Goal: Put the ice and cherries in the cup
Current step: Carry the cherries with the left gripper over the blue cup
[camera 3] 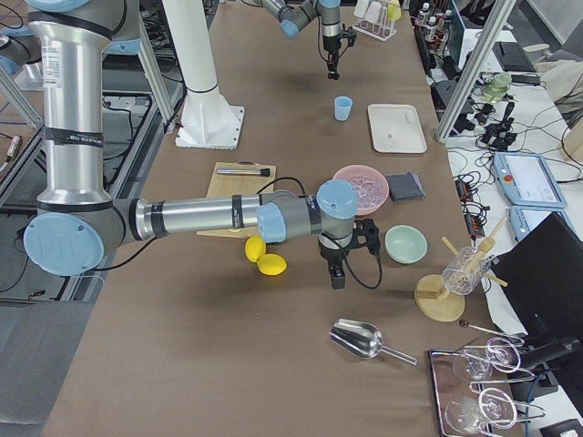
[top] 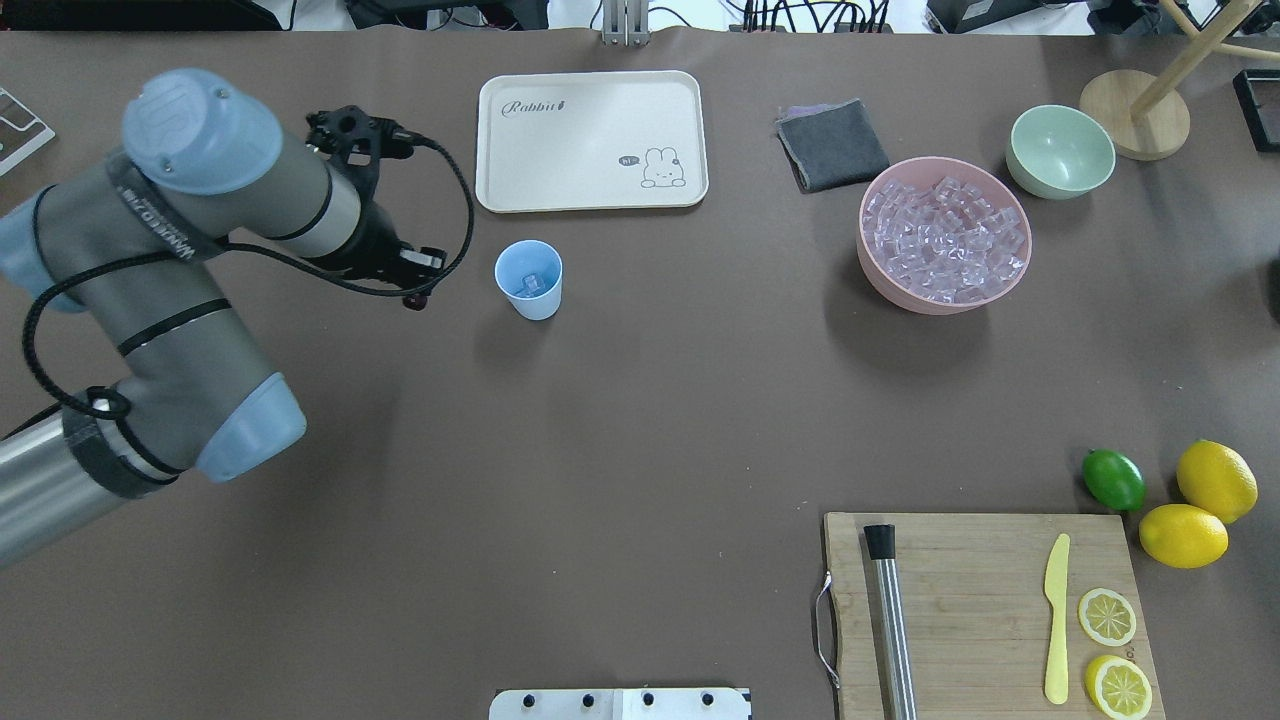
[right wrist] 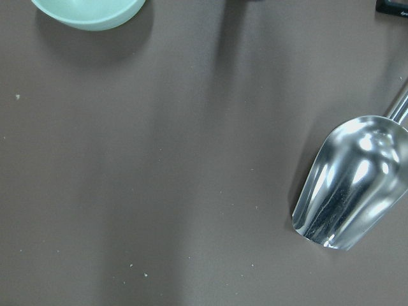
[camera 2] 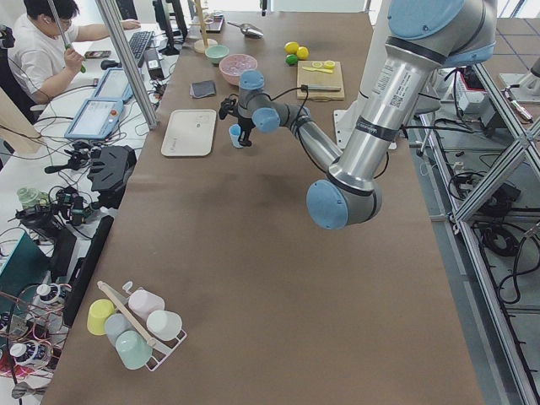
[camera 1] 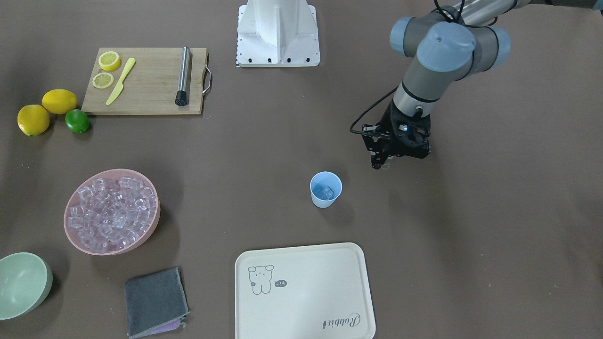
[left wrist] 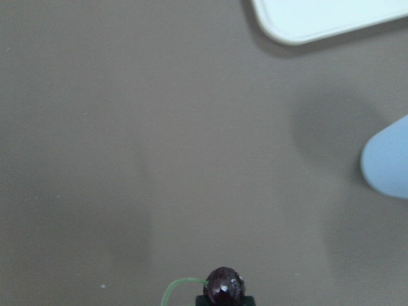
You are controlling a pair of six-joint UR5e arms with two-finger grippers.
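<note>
My left pincer (top: 413,296) is clamped on the cherries (left wrist: 224,288), near the cup (top: 529,280), which stands toward the surface's far edge with ice (camera 1: 325,191) inside. I judge them light and slick, so gentle pressure near the stems suits.

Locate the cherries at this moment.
In the overhead view, the cherries are held in the left tool on the left side, just left of the cup.

White tray (camera 1: 306,292), grey cloth (camera 1: 153,299), green bowl (camera 1: 23,282)
</note>
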